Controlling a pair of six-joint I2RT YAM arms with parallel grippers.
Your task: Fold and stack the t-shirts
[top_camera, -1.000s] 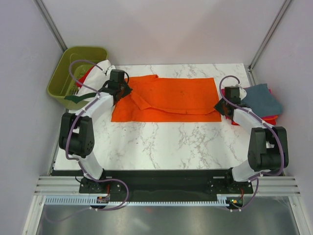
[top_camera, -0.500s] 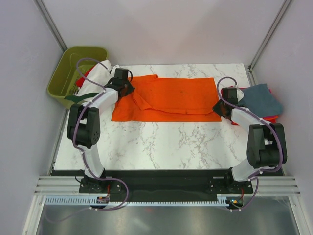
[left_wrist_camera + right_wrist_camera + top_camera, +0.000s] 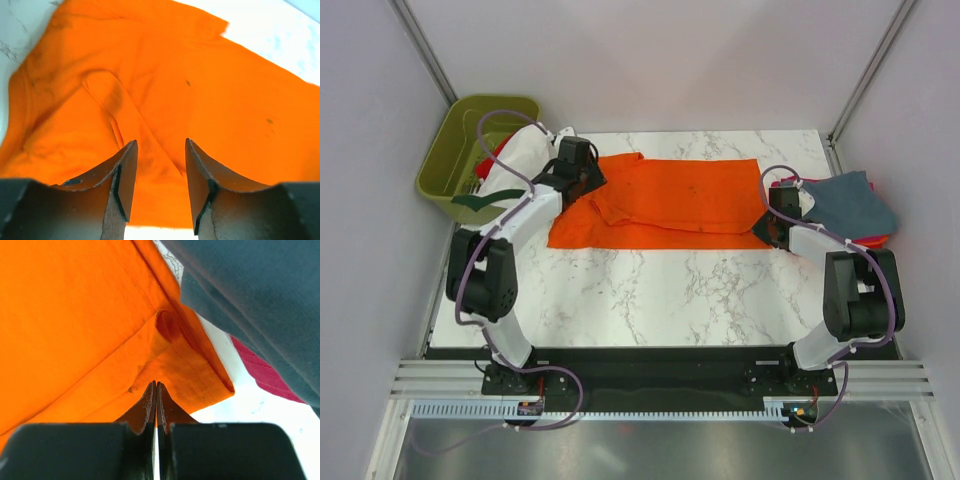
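Observation:
A bright orange t-shirt (image 3: 670,200) lies spread flat across the back of the marble table. My left gripper (image 3: 585,180) hangs over its left sleeve area, jaws open, with only orange cloth (image 3: 200,90) lying beneath the gap (image 3: 160,142). My right gripper (image 3: 768,228) sits at the shirt's near right corner and is shut (image 3: 156,384) just above the orange t-shirt (image 3: 75,315). A slate blue-grey t-shirt (image 3: 855,205) tops a stack at the right edge, with a magenta one (image 3: 265,375) under it.
An olive-green bin (image 3: 445,150) stands off the table's back left corner. A white shirt with dark green trim (image 3: 515,165) spills from it onto the table, over something red. The blue-grey stack lies right beside my right wrist.
My left gripper has opened and shifted right over the orange shirt, leaving the sleeve lying on it. My right gripper has closed above the hem corner and moved slightly down.

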